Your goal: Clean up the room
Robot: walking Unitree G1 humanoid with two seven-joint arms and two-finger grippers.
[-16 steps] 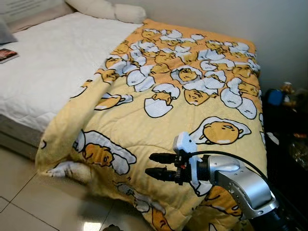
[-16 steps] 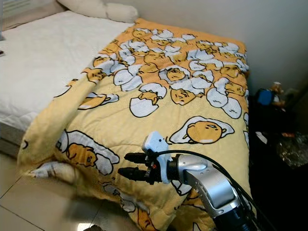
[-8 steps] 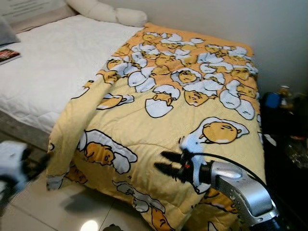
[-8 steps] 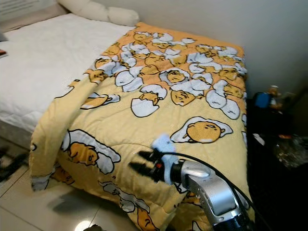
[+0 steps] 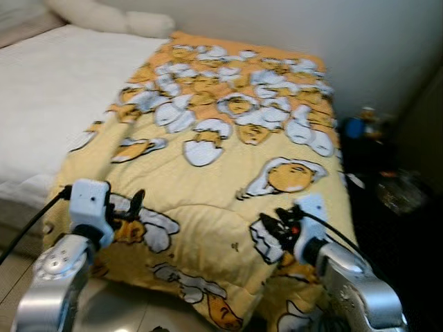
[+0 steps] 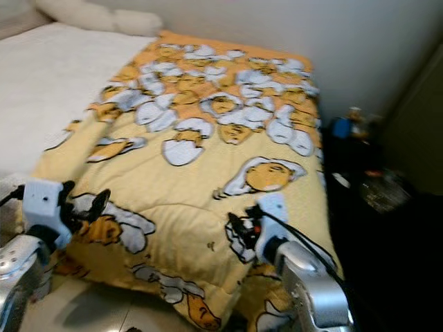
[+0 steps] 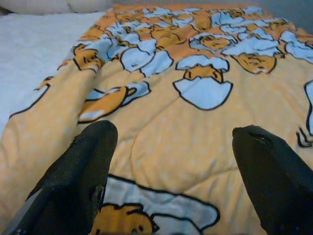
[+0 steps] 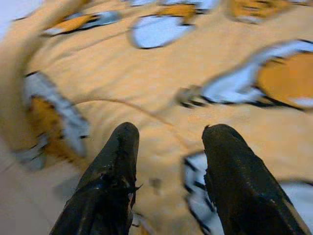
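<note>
A yellow blanket (image 5: pixel 228 166) printed with egg cartoons covers the right half of the bed and hangs over its foot edge. My left gripper (image 5: pixel 133 206) hovers at the blanket's front left corner. In the left wrist view its fingers (image 7: pixel 83 166) stand wide apart above the cloth, open and holding nothing. My right gripper (image 5: pixel 271 229) is at the front right of the blanket, just above the fabric. In the right wrist view its fingers (image 8: pixel 230 166) are open with only blanket between them.
White mattress (image 5: pixel 48 97) lies bare to the left, with pillows (image 5: pixel 104 17) at the head. A dark side table (image 5: pixel 387 194) with small items stands right of the bed, by the wall. Tiled floor (image 5: pixel 124 311) runs along the foot.
The camera has swung right. My left arm has come up into view at the blanket's front left corner. My right gripper has moved right and lower.
</note>
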